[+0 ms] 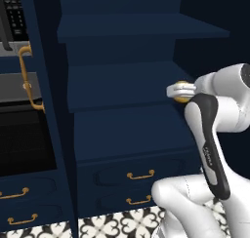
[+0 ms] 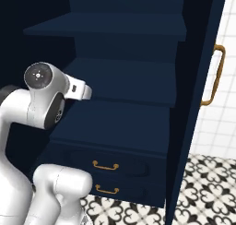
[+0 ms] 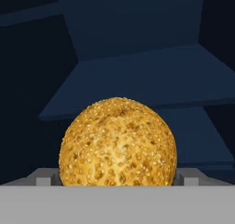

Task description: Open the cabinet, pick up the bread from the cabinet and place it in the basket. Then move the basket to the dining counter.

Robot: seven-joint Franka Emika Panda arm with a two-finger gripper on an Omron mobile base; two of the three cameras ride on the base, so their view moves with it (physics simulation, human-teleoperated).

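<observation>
on the far left of the left base view stands a black oven [image 1: 22, 144], dark-fronted, with a control panel above it, and against it lies the swung-open left door [image 1: 46, 110] of the cabinet [image 1: 122, 86], its vertical brass handle [image 1: 27, 78] toward the oven. the right door [image 2: 198, 104] is open too, seen edge-on in the right base view with its own brass handle outward, so the whole front of the cabinet is free between the two door edges. inside are navy shelves stepped one above another; the middle shelf [image 1: 117, 88] and the one below it are bare across their left and centre. the bread [image 3: 118, 142], a round golden seeded bun, sits near the right end of the middle shelf, partly hidden by the hand in the left base view. the gripper [image 3: 118, 177] reaches in from the right at shelf height, its two fingertips [image 3: 43, 177] closed on either side of the bun, gripping it. below the shelves are two navy drawers [image 1: 139, 186] with horizontal brass pulls. the floor [image 2: 207, 187] is black-and-white patterned tile, and a white tiled wall [image 2: 226, 81] shows beyond the right door
</observation>
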